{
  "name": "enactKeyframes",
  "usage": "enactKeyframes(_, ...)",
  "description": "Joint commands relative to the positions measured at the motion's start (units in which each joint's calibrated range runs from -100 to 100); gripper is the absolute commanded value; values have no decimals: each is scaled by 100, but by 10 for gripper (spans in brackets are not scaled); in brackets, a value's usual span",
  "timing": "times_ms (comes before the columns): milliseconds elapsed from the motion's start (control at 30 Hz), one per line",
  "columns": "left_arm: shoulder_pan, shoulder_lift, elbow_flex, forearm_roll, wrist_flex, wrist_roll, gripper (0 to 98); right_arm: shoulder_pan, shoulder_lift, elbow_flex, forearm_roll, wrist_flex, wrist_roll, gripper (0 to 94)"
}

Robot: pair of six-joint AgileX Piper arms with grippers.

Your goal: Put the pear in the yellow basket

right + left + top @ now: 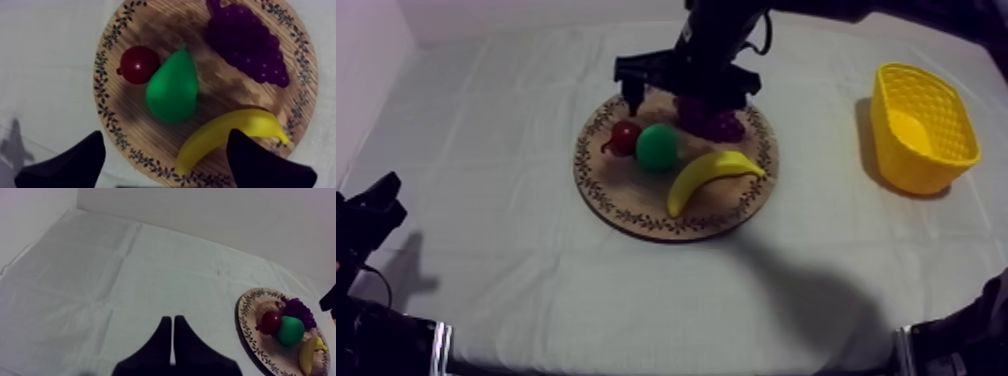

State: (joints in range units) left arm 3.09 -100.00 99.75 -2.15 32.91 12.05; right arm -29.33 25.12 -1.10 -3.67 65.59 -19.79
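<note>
- Smooth green teardrop pear (657,147) on round wooden board (636,205).
- Glossy small red fruit (625,136) at its 9 o'clock, knobbly grapes (721,125) at 2, curved banana (711,172) at 4.
- Right gripper (166,136) splayed above pear, empty.
- Left gripper (172,319) clenched, wedge-like.
- Latticed yellow basket (911,165) at board's 3 o'clock.

Round wooden board (636,205) lies mid-table (516,250), yellow basket (914,170) well apart at its right. On the board: pear (657,147), small red fruit (625,137) just left, perhaps touching; bunch of grapes (718,125) behind, banana (711,175) in front.

Jaws wide apart over the pear (172,91) on the wooden board (225,102).
</note>
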Motion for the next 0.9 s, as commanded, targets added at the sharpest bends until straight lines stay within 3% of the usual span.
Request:
enactKeyframes(0, -1, 0, 3, 2, -1, -1, 1, 6, 251, -36, -20, -35, 15, 862)
enactKeyframes(533, -1, 0, 3, 2, -1, -1, 1, -48, 1579, -771, 45, -99, -153, 862)
enactKeyframes(867, -1, 0, 3, 2, -1, -1, 1, 19, 2012, -1097, 214, 32, -333, 804)
